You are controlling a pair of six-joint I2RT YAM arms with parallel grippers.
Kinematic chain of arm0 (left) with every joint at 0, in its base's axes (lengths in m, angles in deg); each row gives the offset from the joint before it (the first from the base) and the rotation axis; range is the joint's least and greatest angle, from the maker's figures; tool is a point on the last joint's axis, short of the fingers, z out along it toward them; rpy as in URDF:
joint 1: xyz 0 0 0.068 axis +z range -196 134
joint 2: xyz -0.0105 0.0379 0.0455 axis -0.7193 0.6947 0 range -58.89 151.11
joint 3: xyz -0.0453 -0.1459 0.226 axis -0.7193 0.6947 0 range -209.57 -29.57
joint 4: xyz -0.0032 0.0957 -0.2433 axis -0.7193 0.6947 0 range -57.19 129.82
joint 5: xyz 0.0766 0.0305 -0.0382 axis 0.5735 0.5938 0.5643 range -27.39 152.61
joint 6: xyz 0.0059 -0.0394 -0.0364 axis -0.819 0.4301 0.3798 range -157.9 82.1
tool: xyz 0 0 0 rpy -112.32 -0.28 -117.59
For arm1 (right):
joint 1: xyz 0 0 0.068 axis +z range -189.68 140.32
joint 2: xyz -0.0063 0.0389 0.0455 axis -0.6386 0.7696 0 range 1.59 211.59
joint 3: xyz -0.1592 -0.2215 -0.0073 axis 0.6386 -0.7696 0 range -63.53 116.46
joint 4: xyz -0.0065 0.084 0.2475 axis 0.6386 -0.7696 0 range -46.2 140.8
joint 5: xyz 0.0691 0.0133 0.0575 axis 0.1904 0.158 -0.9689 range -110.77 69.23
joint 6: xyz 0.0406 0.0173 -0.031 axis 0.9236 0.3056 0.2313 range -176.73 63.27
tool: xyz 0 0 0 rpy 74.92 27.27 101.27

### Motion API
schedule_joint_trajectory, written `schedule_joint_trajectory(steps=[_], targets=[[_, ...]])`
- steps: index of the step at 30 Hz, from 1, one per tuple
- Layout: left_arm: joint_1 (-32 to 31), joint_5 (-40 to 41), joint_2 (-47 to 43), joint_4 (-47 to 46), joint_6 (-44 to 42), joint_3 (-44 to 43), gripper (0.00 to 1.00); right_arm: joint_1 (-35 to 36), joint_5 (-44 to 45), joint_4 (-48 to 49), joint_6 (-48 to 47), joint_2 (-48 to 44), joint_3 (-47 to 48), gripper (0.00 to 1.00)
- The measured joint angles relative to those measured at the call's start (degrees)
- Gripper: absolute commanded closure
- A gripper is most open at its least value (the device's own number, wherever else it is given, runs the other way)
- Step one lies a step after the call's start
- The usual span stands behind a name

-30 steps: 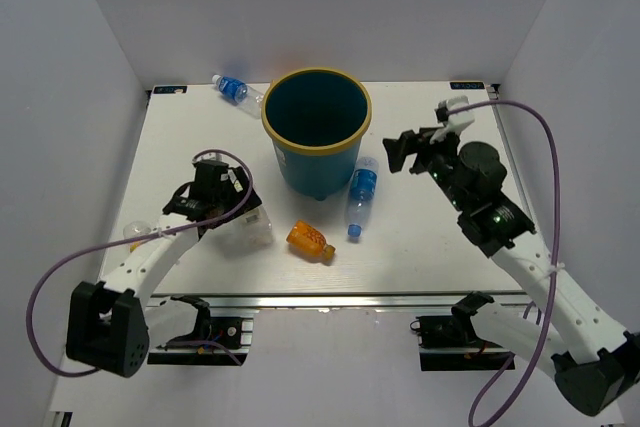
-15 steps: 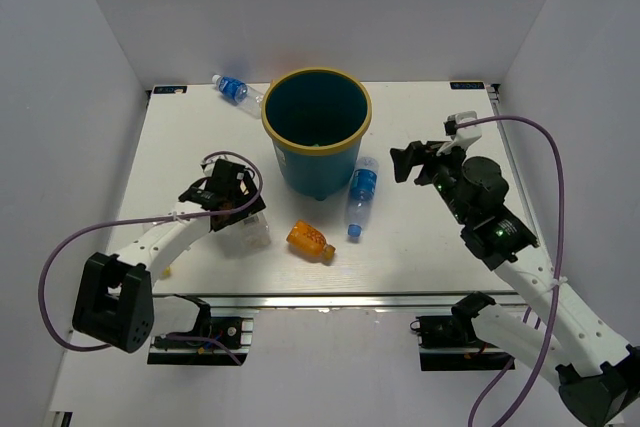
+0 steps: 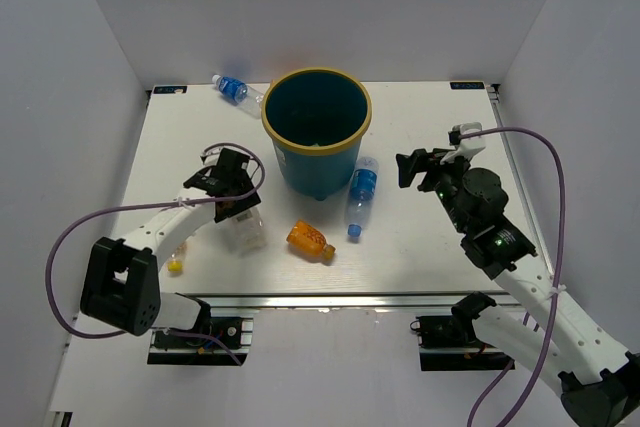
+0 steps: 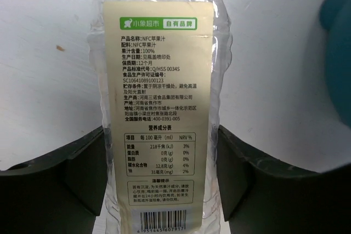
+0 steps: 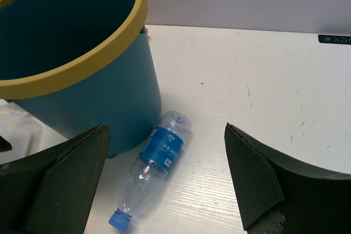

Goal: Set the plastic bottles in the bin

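Observation:
The bin (image 3: pixel 316 169) stands at the back middle of the table, dark teal with a yellow-tan rim. A clear plastic bottle with a pale label (image 3: pixel 246 234) lies left of it, and my left gripper (image 3: pixel 238 211) is shut on it. In the left wrist view both fingers (image 4: pixel 66 184) press the sides of this bottle (image 4: pixel 159 69), held by my left gripper (image 4: pixel 162 131). A blue-label bottle (image 3: pixel 361 192) lies right of the bin, below my open right gripper (image 3: pixel 415 169). A stubby orange bottle (image 3: pixel 309 239) lies in front. Another blue-label bottle (image 3: pixel 232 88) lies at the back left.
The right wrist view shows the bin's wall (image 5: pixel 93 102) at the left and the blue-label bottle (image 5: pixel 152 171) between my open right gripper's (image 5: pixel 165 130) fingers, lower down. A small yellow piece (image 3: pixel 174 266) lies near the left front. White walls enclose the table.
My left gripper has closed from wide open onto the pale-label bottle. The left wrist shifted slightly right. The right arm drew back a little toward the right.

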Motion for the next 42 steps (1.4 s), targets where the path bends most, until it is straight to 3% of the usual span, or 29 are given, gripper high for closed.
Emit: schedule_joint_trajectory(steps=[2,4,13,23,25,27,28,29,36,42], targets=[[0.0,0.9,-0.9,1.5,-0.2,-1.9,0.42,0.0,0.5,0.3,0.0,-0.2,-0.5,0.11],[0.0,2.1,-2.2,3.0,-0.3,-4.9,0.47,0.0,0.9,0.4,0.0,-0.1,-0.8,0.11],[0.0,7.4,-9.3,1.1,-1.2,-23.0,0.50,0.0,3.2,0.2,0.0,0.4,-1.3,0.11],[-1.3,-6.6,-4.8,-17.0,-4.2,-39.1,0.50,0.0,3.4,0.3,-0.1,1.1,-2.4,0.11],[-4.0,-8.2,-1.4,-19.9,-4.7,-40.2,0.44,0.0,3.2,0.3,-0.2,1.9,-2.4,0.11],[-7.2,-9.1,2.1,-20.8,-5.4,-40.8,0.30,0.0,3.1,0.3,-0.2,3.2,-2.4,0.11],[-8.4,-9.5,3.8,-20.8,-5.8,-40.9,0.21,0.0,3.2,0.3,-0.2,4.0,-2.4,0.11],[-9.6,-9.7,5.6,-20.4,-6.3,-41.2,0.02,0.0,3.4,0.3,-0.1,5.0,-2.4,0.11],[-11.3,-9.9,12.8,-15.0,-9.6,-48.0,0.02,0.0,4.9,0.4,1.5,11.0,-2.8,0.11],[-11.2,-2.5,7.9,-13.6,-12.8,-52.7,0.02,0.0,4.5,1.0,5.6,15.3,-2.8,0.11]])
